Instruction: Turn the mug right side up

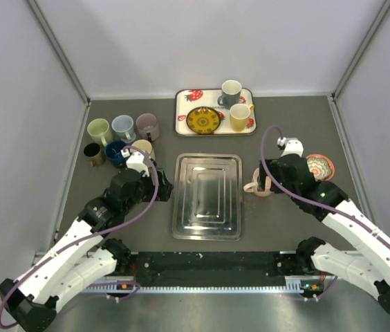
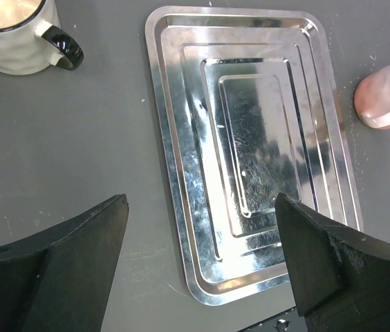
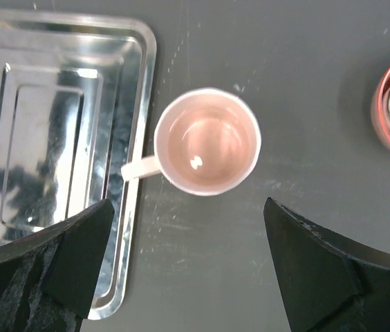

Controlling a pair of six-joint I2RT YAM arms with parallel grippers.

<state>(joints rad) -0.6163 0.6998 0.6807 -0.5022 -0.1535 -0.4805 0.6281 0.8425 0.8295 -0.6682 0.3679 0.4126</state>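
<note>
The left gripper [image 2: 200, 207] hangs released at the 9 o'clock edge of the rectangular silver metal tray [image 2: 250, 138], and at its 3 o'clock the pale pink ceramic mug [image 3: 207, 142] stands upright on the dark table [image 3: 305, 83], below the released right gripper [image 3: 188, 207].

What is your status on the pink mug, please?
Left gripper open over steel tray; right gripper open above pink mug. Mug upright, mouth up, handle toward tray. Nothing blocking.
</note>
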